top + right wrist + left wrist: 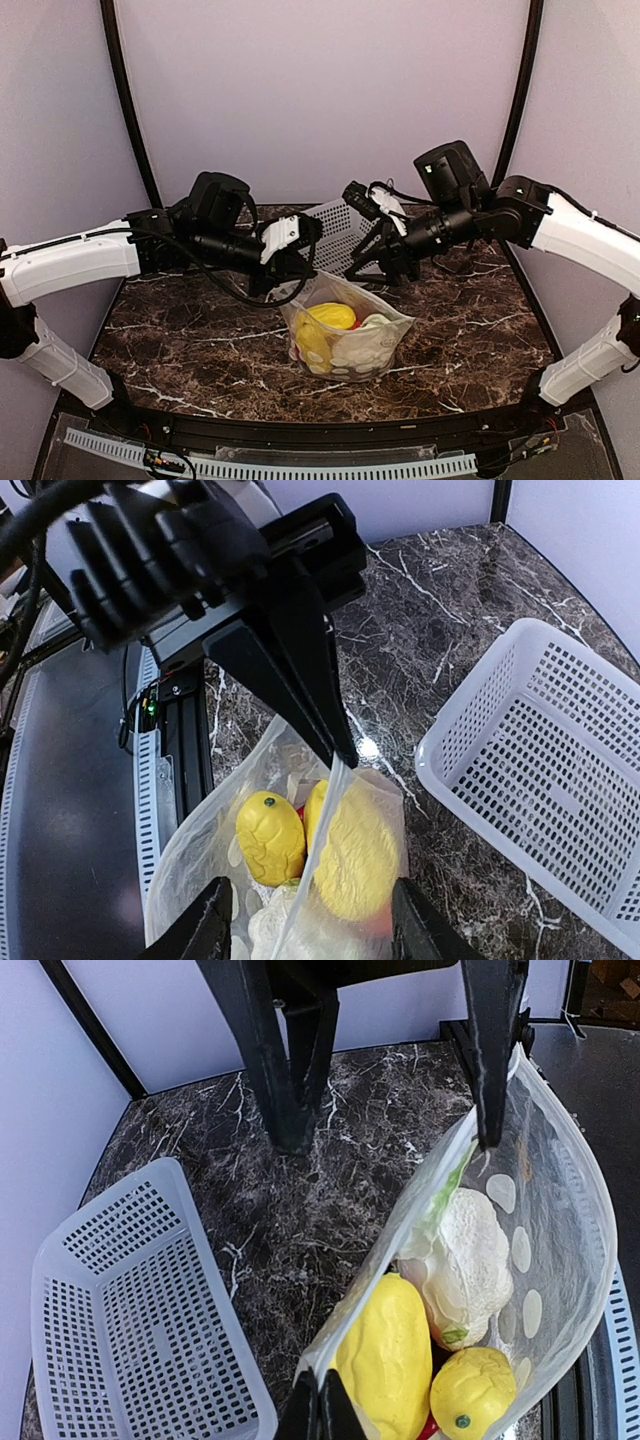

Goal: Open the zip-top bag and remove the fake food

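Bag: we saw it mid-worktop, mouth gaping up toward the far edge, rim running left-right.
Look: clear, white-dotted, yellow and pale food inside.
Left gripper: pinched on the rim.
Right gripper: jaws wide, straddling the rim.

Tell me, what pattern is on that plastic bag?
The bag is clear with a scatter of white dots, seen best in the left wrist view.

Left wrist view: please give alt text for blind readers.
The left gripper pinches the rim of the open zip-top bag holding yellow and pale leafy fake food. The right gripper is open at the far rim; a white basket lies at image left.
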`<state>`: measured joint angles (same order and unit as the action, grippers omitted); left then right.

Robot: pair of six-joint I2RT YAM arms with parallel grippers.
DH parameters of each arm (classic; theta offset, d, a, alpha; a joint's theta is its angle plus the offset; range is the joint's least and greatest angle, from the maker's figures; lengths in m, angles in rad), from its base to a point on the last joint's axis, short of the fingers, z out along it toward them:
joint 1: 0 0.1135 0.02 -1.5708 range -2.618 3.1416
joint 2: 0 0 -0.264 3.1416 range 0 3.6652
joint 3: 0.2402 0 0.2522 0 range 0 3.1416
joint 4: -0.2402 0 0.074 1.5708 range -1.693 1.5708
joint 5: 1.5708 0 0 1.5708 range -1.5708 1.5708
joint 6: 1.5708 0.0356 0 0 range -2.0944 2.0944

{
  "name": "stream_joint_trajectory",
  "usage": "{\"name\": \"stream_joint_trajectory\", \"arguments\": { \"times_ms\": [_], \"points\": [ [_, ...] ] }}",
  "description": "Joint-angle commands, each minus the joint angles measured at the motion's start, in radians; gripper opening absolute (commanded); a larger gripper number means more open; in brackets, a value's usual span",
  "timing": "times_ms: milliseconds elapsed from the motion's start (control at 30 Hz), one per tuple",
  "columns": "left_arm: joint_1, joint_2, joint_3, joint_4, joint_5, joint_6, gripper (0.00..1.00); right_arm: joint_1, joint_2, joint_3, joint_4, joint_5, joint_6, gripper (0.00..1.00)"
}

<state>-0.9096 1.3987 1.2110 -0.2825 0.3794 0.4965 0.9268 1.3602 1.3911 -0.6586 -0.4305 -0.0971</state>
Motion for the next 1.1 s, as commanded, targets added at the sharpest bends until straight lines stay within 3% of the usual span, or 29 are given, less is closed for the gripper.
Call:
{"name": "stream_joint_trajectory", "arguments": {
  "times_ms": [0, 233, 367, 433, 1067],
  "points": [
    [-0.008, -0.018, 0.008, 0.051, 0.027, -0.020, 0.01, 0.013, 0.042, 0.041, -0.053, 0.022, 0.016, 0.50],
    [-0.011, -0.024, -0.001, 0.067, 0.026, -0.024, 0.01, 0.015, 0.105, 0.100, -0.088, 0.033, 0.032, 0.48],
    [-0.012, -0.021, -0.001, 0.069, 0.026, -0.028, 0.01, 0.015, 0.129, 0.131, -0.091, 0.005, 0.054, 0.61],
    [-0.015, -0.021, -0.001, 0.068, 0.025, -0.029, 0.01, 0.016, 0.136, 0.143, -0.091, -0.010, 0.070, 0.61],
    [-0.015, -0.018, -0.006, 0.077, 0.003, -0.029, 0.01, 0.035, 0.190, 0.126, -0.113, -0.030, 0.216, 0.43]
  ]
}}
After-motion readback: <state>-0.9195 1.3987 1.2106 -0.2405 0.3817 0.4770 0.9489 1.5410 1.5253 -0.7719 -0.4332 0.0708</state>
